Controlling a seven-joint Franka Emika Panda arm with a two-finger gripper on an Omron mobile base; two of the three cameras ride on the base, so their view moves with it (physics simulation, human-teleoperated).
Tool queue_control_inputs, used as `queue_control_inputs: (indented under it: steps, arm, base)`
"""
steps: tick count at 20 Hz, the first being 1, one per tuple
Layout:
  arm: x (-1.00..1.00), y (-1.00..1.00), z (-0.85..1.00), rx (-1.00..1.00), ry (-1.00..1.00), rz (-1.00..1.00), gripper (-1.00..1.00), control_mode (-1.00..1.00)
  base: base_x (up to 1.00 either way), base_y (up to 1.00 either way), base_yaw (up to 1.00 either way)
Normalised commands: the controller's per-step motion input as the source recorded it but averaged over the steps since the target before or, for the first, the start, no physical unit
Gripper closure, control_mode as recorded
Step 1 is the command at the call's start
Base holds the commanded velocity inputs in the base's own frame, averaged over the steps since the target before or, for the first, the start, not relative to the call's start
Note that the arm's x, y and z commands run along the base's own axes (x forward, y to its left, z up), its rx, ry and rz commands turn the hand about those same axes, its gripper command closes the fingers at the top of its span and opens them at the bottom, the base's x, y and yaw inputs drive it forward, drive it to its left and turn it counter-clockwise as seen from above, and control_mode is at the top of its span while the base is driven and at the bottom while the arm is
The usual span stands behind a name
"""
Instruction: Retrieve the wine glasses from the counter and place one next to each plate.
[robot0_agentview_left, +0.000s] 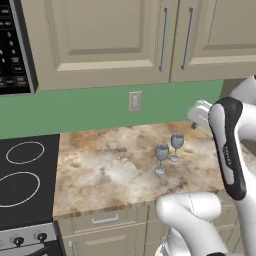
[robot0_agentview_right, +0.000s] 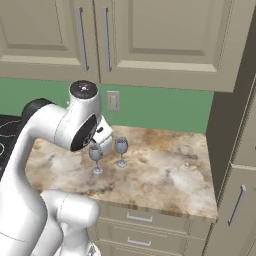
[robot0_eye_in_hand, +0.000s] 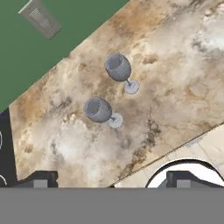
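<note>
Right now two wine glasses are standing upright on the table, close together but not touching, toward the middle of its mottled brown top. From the left base camera, the nearer glass is sitting just in front and to the left of the farther glass; from the right base camera the same pair is showing as one glass beside the other glass.

The claw is hanging above the table with its two dark fingers spread wide apart and gripping nothing; through the hand camera both glasses are lying well ahead of the fingertips, the nearer glass and the farther glass each showing its open bowl and round foot.

Behind the glasses, a wall outlet is sitting on the green wall, under beige upper cabinets. A black stovetop is adjoining the table on the left, and drawers are running below the table's front edge.
</note>
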Motion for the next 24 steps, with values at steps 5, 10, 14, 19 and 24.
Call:
queue_control_inputs:
  steps: [5,10,14,19,24]
  arm:
    - [-0.01,-0.26,-0.02,0.54,0.02,-0.27,-1.0,-1.0]
    - [0.31,-0.08,-0.45,0.45,0.08,-0.17,-1.0,-1.0]
    - [0.7,-0.06,-0.71,0.35,0.2,-0.01,-1.0,-1.0]
    - [0.9,-0.08,-0.56,0.16,0.27,0.0,-1.0,-1.0]
    - [0.65,-0.3,-0.16,0.1,0.34,0.0,-1.0,-1.0]
  base:
    - [0.0,0.0,0.0]
    - [0.0,0.0,0.0]
    - [0.0,0.0,0.0]
    - [0.0,0.0,0.0]
    - [0.0,0.0,0.0]
